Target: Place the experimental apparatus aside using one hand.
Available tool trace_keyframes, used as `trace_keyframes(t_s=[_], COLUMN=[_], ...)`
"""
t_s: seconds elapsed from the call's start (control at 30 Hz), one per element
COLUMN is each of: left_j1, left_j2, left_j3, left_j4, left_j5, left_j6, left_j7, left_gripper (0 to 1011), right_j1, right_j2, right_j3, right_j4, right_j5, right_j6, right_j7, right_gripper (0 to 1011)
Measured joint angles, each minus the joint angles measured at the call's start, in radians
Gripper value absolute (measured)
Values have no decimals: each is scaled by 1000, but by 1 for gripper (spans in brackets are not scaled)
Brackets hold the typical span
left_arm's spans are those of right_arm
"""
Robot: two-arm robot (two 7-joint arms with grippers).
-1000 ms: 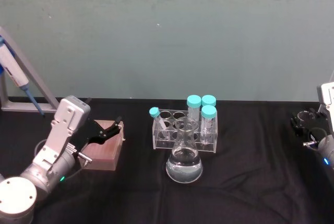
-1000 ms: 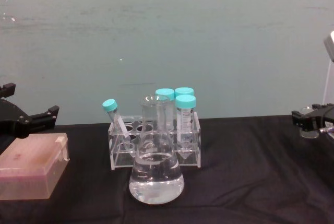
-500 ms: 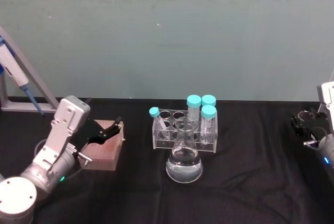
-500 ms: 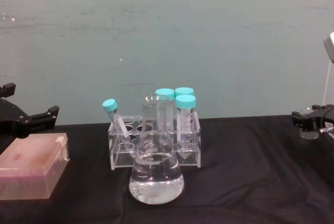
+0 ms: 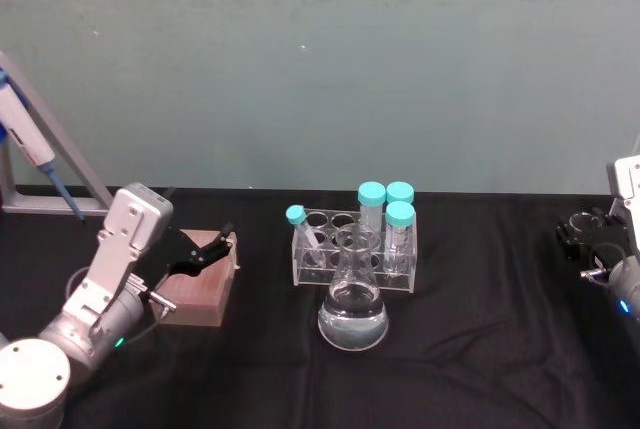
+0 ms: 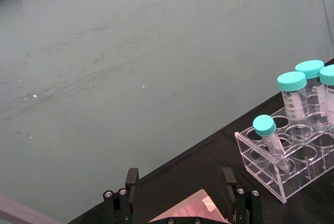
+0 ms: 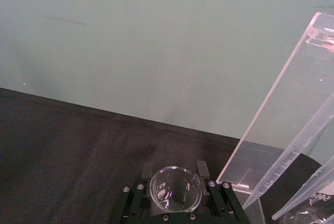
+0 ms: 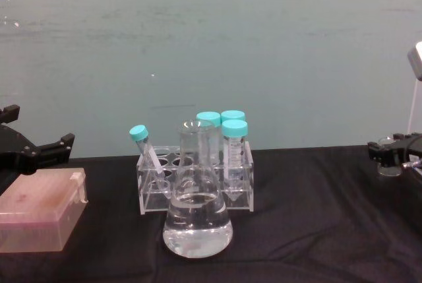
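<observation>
Black cloth covers the bench (image 5: 480, 349) before a teal wall (image 5: 320, 69). At its right edge the right hand (image 7: 175, 176) reaches level, black fingers seemingly pinching a small round glass beaker (image 7: 175, 190). Mid-bench stands a clear conical flask (image 5: 352, 314) holding liquid, just before an acrylic rack (image 5: 345, 261) of teal-capped tubes (image 5: 371, 192). Left hand (image 5: 222, 242), spread, hovers over a pinkish box (image 5: 200, 294).

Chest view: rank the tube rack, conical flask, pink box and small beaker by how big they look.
1. tube rack
2. conical flask and pink box: about alike; the flask stands nearer, so unsure
3. small beaker, in the right gripper
</observation>
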Motion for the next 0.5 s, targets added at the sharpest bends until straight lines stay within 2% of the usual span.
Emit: trace_keyframes(t_s=[0.5], left_j1=[0], left_j2=[0], left_j3=[0], left_j4=[0], left_j5=[0], left_j6=[0], left_j7=[0], left_gripper=[1000], right_j1=[-1], right_j2=[-2], right_j3=[3], right_j4=[0], right_j5=[2], right_j6=[-1], right_j7=[1], right_gripper=[497])
